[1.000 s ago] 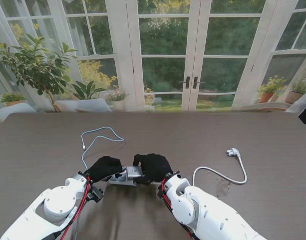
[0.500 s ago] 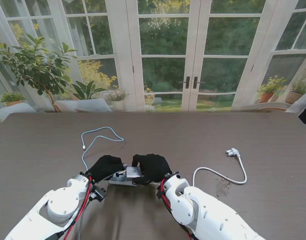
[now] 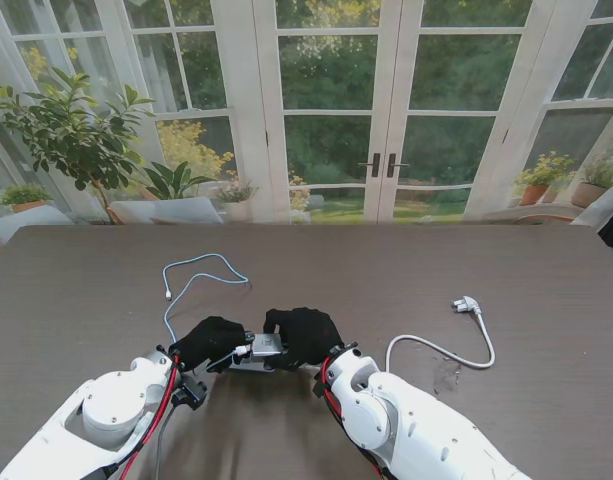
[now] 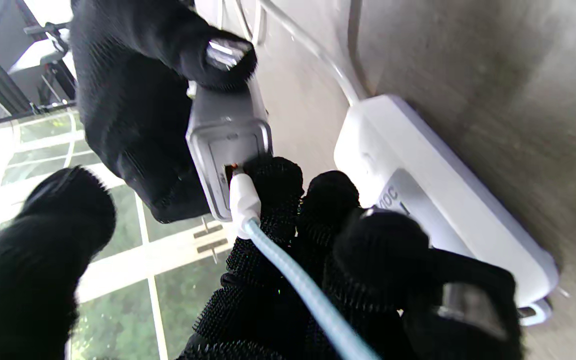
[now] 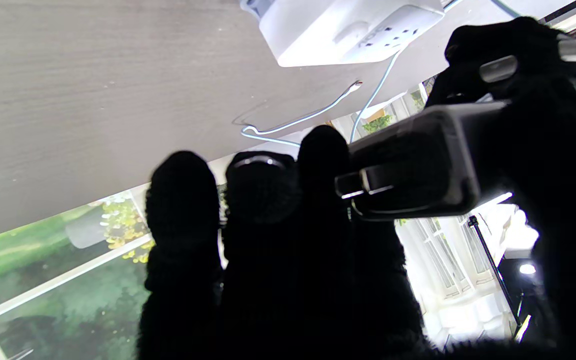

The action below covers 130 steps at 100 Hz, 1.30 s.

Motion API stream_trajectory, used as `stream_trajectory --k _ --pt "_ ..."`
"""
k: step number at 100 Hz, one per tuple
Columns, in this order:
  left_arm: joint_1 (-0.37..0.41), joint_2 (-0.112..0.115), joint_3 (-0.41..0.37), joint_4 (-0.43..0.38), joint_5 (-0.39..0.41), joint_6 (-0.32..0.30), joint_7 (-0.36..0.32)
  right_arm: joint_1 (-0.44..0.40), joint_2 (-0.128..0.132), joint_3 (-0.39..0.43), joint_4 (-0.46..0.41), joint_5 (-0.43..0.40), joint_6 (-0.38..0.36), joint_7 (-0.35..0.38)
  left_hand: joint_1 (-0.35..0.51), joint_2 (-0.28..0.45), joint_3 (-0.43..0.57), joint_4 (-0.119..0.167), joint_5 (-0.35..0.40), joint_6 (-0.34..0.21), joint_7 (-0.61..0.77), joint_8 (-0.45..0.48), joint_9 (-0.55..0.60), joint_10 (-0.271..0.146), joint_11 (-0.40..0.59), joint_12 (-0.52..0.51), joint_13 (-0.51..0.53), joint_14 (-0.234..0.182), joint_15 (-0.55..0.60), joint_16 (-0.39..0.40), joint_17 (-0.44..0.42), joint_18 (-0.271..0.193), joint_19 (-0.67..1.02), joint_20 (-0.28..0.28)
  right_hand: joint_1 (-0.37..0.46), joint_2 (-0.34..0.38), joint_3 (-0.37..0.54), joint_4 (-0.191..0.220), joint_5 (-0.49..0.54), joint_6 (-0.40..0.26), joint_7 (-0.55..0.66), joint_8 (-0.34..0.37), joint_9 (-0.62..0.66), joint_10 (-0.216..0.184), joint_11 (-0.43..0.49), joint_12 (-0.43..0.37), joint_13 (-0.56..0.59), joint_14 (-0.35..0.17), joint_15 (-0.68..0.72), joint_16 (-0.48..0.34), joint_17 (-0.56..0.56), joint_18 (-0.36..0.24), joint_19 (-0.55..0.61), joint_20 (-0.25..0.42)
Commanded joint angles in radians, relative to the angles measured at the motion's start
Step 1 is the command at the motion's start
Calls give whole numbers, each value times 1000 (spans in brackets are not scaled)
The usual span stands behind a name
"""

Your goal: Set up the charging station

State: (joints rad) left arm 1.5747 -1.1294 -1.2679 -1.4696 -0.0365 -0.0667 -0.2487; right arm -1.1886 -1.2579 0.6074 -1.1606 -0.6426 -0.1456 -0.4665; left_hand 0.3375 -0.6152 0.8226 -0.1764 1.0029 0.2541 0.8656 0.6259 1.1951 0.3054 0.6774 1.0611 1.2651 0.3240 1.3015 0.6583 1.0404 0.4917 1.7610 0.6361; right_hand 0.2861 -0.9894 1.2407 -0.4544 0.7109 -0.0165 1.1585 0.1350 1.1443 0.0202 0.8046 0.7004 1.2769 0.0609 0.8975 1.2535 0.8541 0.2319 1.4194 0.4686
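Just above the counter (image 3: 106,280), the charger (image 3: 268,345) sits gripped in the right hand (image 3: 304,335) while the left hand (image 3: 211,340) pinches the cable (image 4: 288,270), whose plug now meets the charger's port; earlier it looked short. The strip (image 4: 443,200) lies beneath, waiting.

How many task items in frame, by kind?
Power strip: 1, on the table, with its own white cord and plug
Charger brick: 1, in the right hand
Blue USB cable: 1, connector end at the left hand
Total: 3
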Motion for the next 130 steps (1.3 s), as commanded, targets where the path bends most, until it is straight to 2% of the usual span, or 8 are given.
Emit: stream_trajectory --k 1,9,32,51,65,82,108,130 --pt "5 18 -7 -10 4 -3 -35 -6 -1 0 -12 1 1 15 86 8 -100 12 -28 -5 -35 9 -33 27 -17 -11 -2 40 -94 11 -2 77 -48 -61 152 153 160 86 151 -222 195 90 37 -15 13 11 22 6 8 -675 -4 -7 13 16" --pt "6 27 -14 -12 6 -19 -69 -7 0 1 -14 0 2 17 215 27 -75 68 -61 -14 -62 18 -78 18 -31 -13 -40 25 -173 42 -46 74 -138 -121 152 154 160 86 151 -222 195 90 36 -15 13 11 22 6 9 -674 -5 -7 13 16" --pt "11 41 -29 -21 -20 -22 -138 -8 2 4 -18 0 5 22 493 -175 403 -45 -142 -32 -21 -19 -86 14 -204 272 -148 18 -268 103 -192 4 -267 -62 152 153 158 86 150 -222 194 91 36 -14 14 12 22 7 9 -674 -5 -7 12 18" --pt "10 41 -31 -33 -41 29 -157 -10 3 7 -21 0 6 24 679 -39 238 -93 -105 -13 96 -33 -69 34 -208 284 -165 63 -241 115 -231 54 -259 -20 151 154 157 86 149 -222 193 91 36 -15 13 11 22 5 10 -674 -4 -7 12 19" --pt "6 45 -29 -31 -34 32 -169 -13 5 9 -24 -1 6 27 753 72 33 -30 -62 -18 26 -125 -68 41 -180 228 -138 47 -234 99 -212 60 -267 -26 151 153 157 86 149 -222 193 91 36 -14 13 11 22 6 9 -674 -5 -7 12 19" --pt "9 46 -27 -35 60 -4 -120 -15 6 11 -26 0 4 29 710 -9 64 5 0 -43 -48 -214 64 -14 -236 -39 -8 3 -323 2 -142 58 -286 -80 151 155 157 86 150 -222 193 91 36 -14 13 11 22 4 9 -674 -4 -8 11 20" --pt "23 40 -32 -61 200 24 -24 -18 8 14 -31 2 5 35 467 -228 235 -71 -55 -84 142 -200 237 -151 -240 -360 9 -118 -239 -167 -9 -124 -135 -102 152 154 157 86 150 -222 193 92 36 -14 13 11 22 6 10 -674 -4 -8 11 21" --pt "34 37 -39 -68 222 32 -1 -21 8 15 -35 3 6 36 351 -236 271 -120 130 -162 159 -268 213 -108 -44 -493 5 -31 -240 -217 -15 66 -113 -125 150 153 157 86 150 -222 193 92 35 -15 13 11 22 6 9 -674 -4 -8 11 21"
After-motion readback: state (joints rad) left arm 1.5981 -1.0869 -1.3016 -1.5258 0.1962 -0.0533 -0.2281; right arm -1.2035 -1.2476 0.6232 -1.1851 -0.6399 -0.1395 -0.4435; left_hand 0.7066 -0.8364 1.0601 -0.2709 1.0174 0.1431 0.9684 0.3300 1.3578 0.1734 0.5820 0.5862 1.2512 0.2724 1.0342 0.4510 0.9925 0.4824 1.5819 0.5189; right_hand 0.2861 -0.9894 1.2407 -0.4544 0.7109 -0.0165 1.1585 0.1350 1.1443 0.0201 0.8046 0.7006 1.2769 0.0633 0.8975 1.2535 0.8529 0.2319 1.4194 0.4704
